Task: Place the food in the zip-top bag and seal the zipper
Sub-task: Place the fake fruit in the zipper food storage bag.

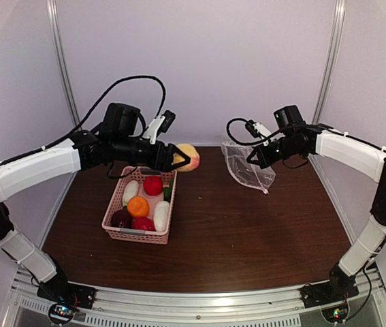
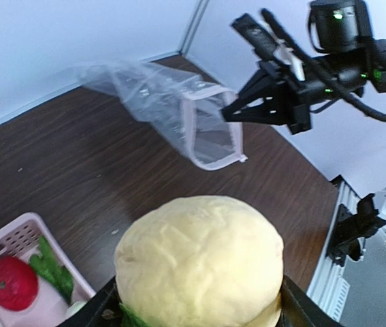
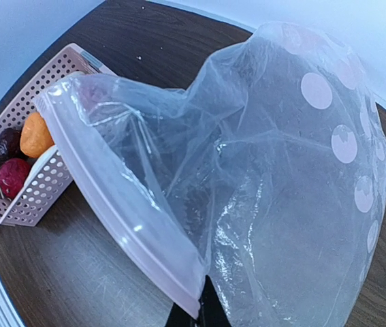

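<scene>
My left gripper [image 1: 182, 161] is shut on a pale yellow round piece of food [image 1: 188, 156], held in the air beyond the pink basket [image 1: 114, 219]. In the left wrist view this piece [image 2: 203, 255] fills the space between my fingers [image 2: 295, 306]. My right gripper [image 1: 252, 156] is shut on the mouth edge of the zip-top bag [image 1: 247, 169] and holds it lifted, with the mouth open toward the left arm. The pale zipper [image 3: 124, 211] runs along the mouth, down to my right gripper [image 3: 210, 310]. More food lies in the basket: red [image 1: 153, 185], orange [image 1: 138, 206], maroon [image 1: 121, 219] and white [image 1: 161, 214] pieces.
The basket [image 3: 36, 197] stands on the dark wooden table [image 1: 247, 231], left of centre. White walls close the back and sides. A metal rail [image 1: 199, 300] with both arm bases runs along the near edge.
</scene>
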